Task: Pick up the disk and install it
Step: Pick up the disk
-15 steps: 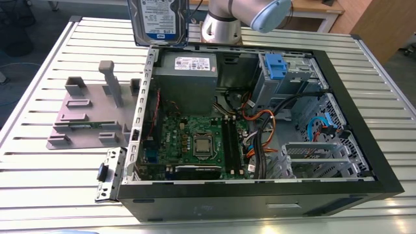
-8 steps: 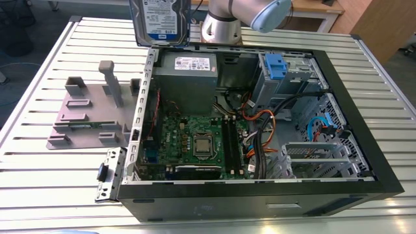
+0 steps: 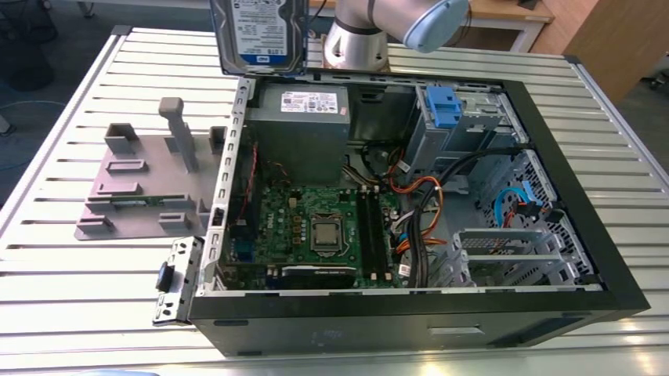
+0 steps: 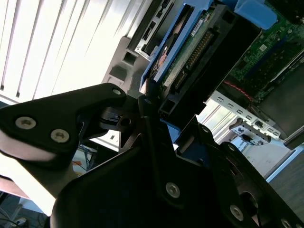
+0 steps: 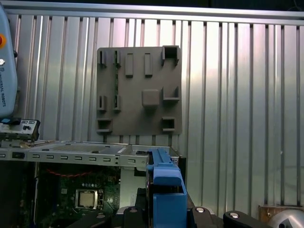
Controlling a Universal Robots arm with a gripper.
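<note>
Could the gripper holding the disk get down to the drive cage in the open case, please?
Probably yes: the gripper holds the disk near the open case, and nothing covers the drive cage; cables run beside it.

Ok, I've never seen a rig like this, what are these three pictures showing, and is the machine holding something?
The machine is one grey robot arm with a black gripper at its end. The exterior view comes from a camera off the arm, looking down on a slatted metal table. Both wrist views come from cameras riding on the arm. On the table lie an open black computer case, its green circuit board showing, and a flat grey plate with raised blocks. The gripper is shut on the disk, a silver-grey rectangular hard drive in a blue plastic bracket, held upright in the air.
</note>
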